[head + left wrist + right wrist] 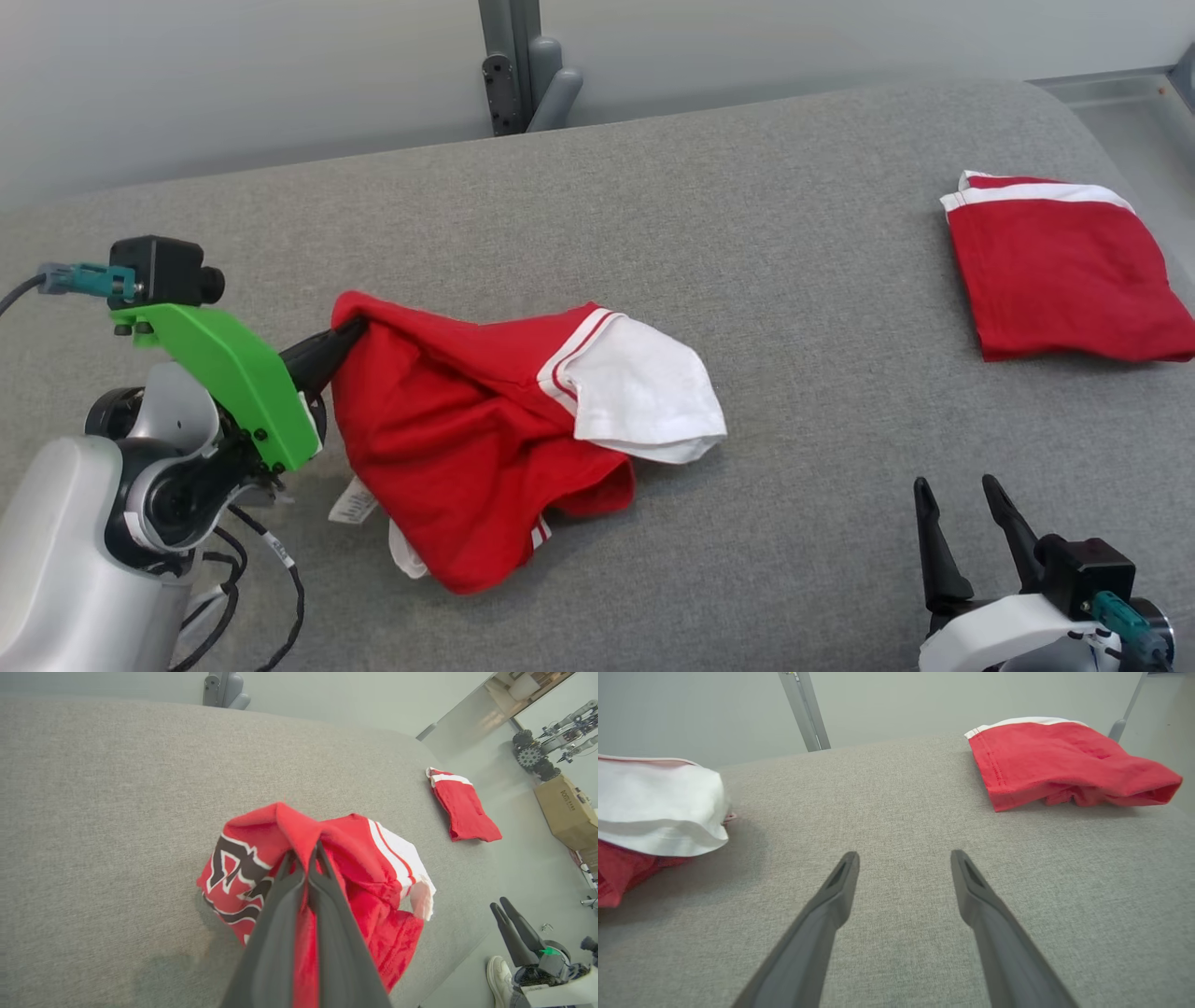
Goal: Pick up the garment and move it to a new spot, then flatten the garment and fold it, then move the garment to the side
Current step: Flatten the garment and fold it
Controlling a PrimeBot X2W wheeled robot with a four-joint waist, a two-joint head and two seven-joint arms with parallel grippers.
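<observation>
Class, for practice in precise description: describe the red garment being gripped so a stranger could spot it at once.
Start at the wide grey cushioned surface. Left of its middle lies a crumpled red garment with a white sleeve, pinched by the left gripper. Unlike the folded red garment at the far right, it is bunched and shows black print.

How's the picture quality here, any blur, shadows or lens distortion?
Head view: even soft light, sharp, faint shadow under the garment. Left wrist view: wide-angle curves the table edge, left end effector looms soft. Right wrist view: near white sleeve slightly blurred, soft shadow beneath.
</observation>
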